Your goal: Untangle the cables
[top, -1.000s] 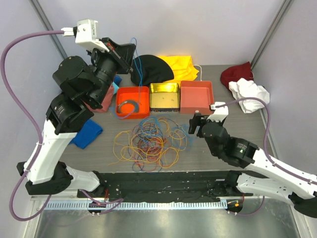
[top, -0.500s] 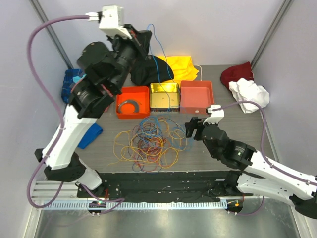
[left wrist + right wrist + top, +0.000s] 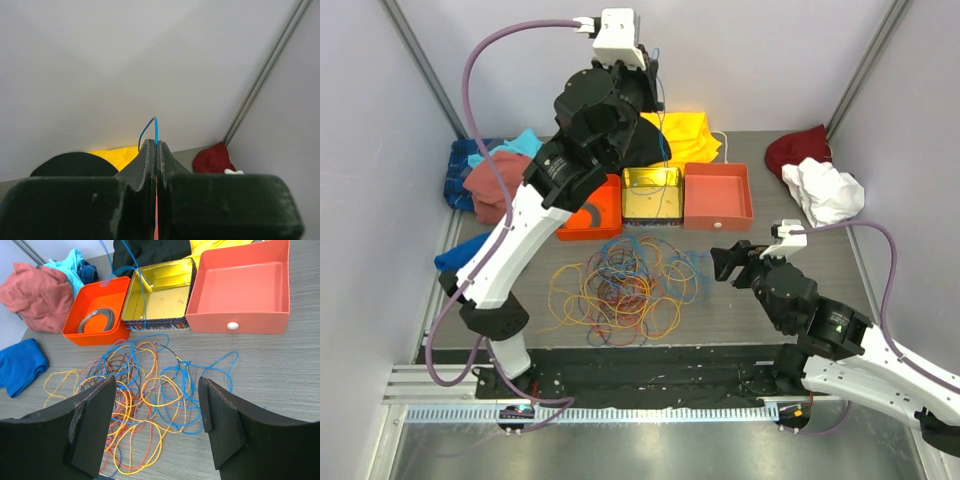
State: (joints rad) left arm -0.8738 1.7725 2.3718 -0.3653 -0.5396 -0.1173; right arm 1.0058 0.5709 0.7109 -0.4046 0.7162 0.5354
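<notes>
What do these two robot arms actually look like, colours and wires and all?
Both arms pair white shells with chunky black joints: left arm, right arm. A thick lilac hose runs to a white box at each wrist. Each ends in two flat, dark, wedge-shaped fingers.

No legible text, label, brand or number anywhere, perhaps too small here.
</notes>
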